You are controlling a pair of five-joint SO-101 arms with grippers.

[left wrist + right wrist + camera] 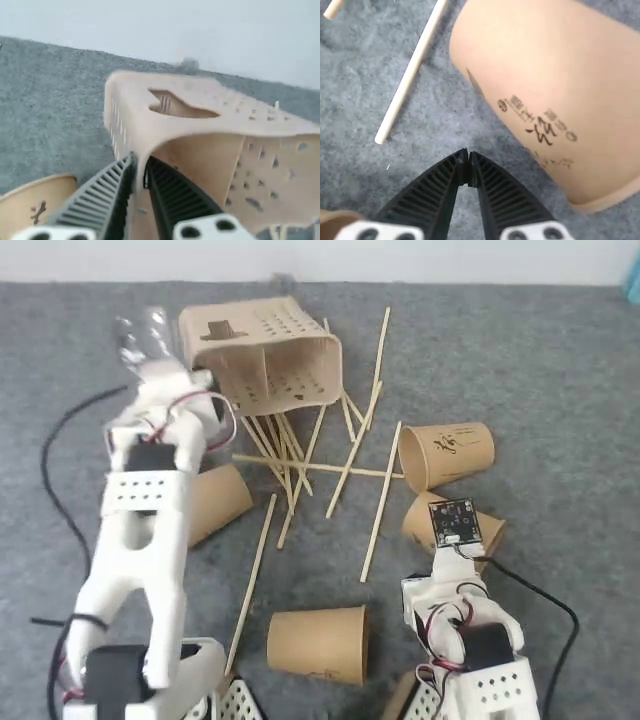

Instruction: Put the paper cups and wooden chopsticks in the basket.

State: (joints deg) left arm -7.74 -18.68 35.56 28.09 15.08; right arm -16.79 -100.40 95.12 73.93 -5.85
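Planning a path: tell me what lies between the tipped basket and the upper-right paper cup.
In the high view, thin wooden chopsticks lie crossed on grey carpet between the perforated beige plastic basket and the brown paper cup.

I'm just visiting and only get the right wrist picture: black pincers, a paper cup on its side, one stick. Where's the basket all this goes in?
Observer: The basket is at the far side of the carpet, tipped onto its side, its mouth facing the near side.
Operator: How much is left to pick up?
Observer: At least four paper cups lie on their sides outside it, among scattered chopsticks.
Operator: And on the left?
Observer: The left gripper looks shut on the basket's rim.
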